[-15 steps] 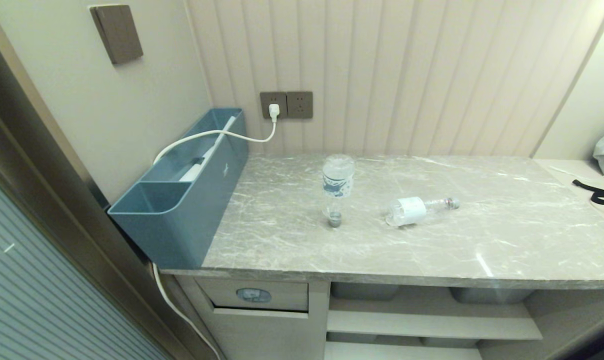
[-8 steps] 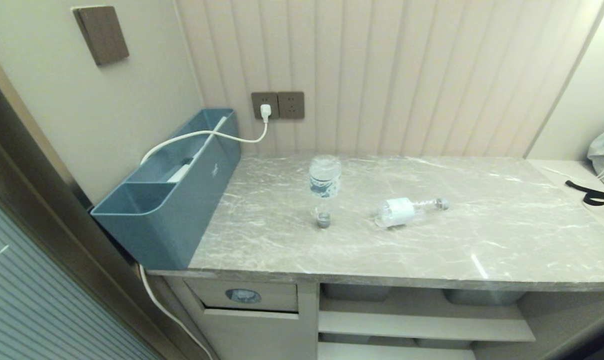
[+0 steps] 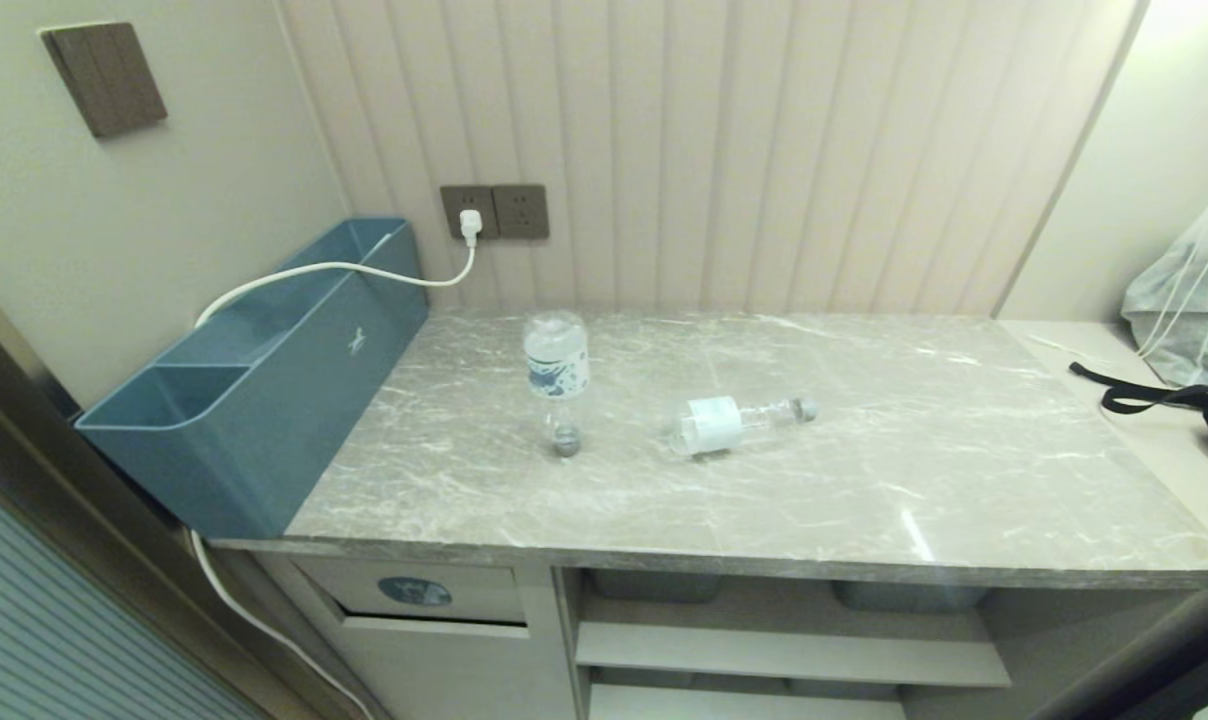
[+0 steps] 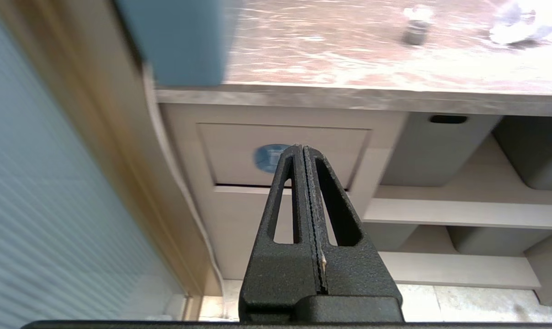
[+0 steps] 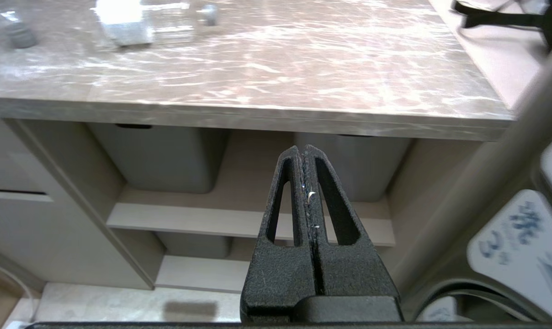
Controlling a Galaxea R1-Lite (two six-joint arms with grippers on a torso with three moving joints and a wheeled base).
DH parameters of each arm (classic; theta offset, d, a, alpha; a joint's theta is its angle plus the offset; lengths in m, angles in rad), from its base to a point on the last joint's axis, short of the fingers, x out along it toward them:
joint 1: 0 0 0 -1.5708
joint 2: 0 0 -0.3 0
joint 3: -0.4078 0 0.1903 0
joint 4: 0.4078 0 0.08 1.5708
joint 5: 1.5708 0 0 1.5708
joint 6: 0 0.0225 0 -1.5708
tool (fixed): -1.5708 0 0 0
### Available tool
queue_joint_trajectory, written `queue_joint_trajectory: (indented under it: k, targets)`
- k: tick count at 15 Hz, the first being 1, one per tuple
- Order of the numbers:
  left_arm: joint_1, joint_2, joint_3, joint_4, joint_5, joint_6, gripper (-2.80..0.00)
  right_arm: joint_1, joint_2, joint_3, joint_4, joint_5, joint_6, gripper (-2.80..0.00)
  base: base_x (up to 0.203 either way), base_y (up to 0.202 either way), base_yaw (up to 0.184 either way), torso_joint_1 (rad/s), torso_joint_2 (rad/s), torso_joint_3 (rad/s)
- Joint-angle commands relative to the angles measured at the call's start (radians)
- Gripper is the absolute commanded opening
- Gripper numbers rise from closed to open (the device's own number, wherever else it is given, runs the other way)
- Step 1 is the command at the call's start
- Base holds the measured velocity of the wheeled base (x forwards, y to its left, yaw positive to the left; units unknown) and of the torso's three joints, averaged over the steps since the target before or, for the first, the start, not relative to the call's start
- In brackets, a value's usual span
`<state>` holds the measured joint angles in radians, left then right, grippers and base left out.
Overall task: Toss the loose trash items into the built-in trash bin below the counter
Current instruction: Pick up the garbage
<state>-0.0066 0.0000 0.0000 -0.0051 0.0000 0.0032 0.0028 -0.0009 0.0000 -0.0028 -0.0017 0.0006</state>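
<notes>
Both arms parked low, in front of counter, out of head view. L gripper [image 4: 303,148]: fingers pressed flat together, nothing between them; tip lines up w/ the built-in trash bin flap [image 4: 283,153], apart from it, round blue sticker [image 4: 268,157] partly behind the tip. R gripper [image 5: 303,148]: fingers also pressed together, empty, pointing at the open shelves [image 5: 239,219] under the slab, grey tubs [image 5: 166,155] sitting on upper shelf.

Head view, near to far:
- 7 o'clock, lowest: bin flap [image 3: 419,592] w/ sticker [image 3: 414,591], flap looks closed, in beige cabinet under counter's left end. White cable [image 3: 254,620] runs down past cabinet's left side.
- 6 to 5 o'clock: shelves [image 3: 784,655], two tubs tucked just under slab.
- Counter [image 3: 864,500]: grey marble w/ white veining, spans most of frame width.
- 9 o'clock: blue-teal divided box [image 3: 254,400] on counter's left end, against wall, long side running front to back.
- Center, ~12 o'clock of counter middle: bottle w/ blue-white label [image 3: 557,375], standing upside down w/ grey cap on the counter, base up.
- Just to its 3 o'clock, near but not touching: bottle w/ plain white label [image 3: 734,423], on its side, cap pointing to 3 o'clock.
- 3 o'clock edge: black strap [image 3: 1144,395] on lighter side surface, clear plastic bag [image 3: 1189,290] behind it.
- Far, 11 o'clock: double wall socket [image 3: 494,211], white plug in left one, cable passing over the box and down behind it. Brown switch plate [image 3: 104,78] at 10 o'clock on side wall.
</notes>
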Motion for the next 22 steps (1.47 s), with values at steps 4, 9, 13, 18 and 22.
queue_joint_trajectory:
  k: [4,9,13,18,22]
  targets:
    - [0.000,0.002,0.002,-0.003,-0.009,0.008,-2.80,0.000,-0.001,0.000,0.000,0.000,0.001,-2.80,0.000,-0.094,0.002,0.002,0.00,0.003]
    - [-0.043,0.270,-0.264,-0.047,-0.106,-0.054,-2.80,0.000,-0.001,0.000,0.000,0.002,-0.002,-2.80,0.000,0.000,0.000,0.000,0.00,0.000]
    - [-0.166,0.735,-0.423,-0.118,-0.251,-0.124,0.00,0.000,-0.001,0.000,0.000,0.000,0.001,-2.80,0.000,0.000,0.000,0.000,0.00,0.000]
    - [-0.218,1.191,-0.365,-0.488,-0.361,-0.062,0.00,0.000,-0.001,0.000,0.000,0.003,-0.007,-2.80,0.000,0.000,0.000,0.000,0.00,0.000]
    - [-0.226,1.524,-0.429,-0.758,-0.380,0.054,0.00,0.000,-0.001,0.000,0.000,0.003,-0.006,-2.80,0.000,0.000,0.000,0.000,0.00,0.000]
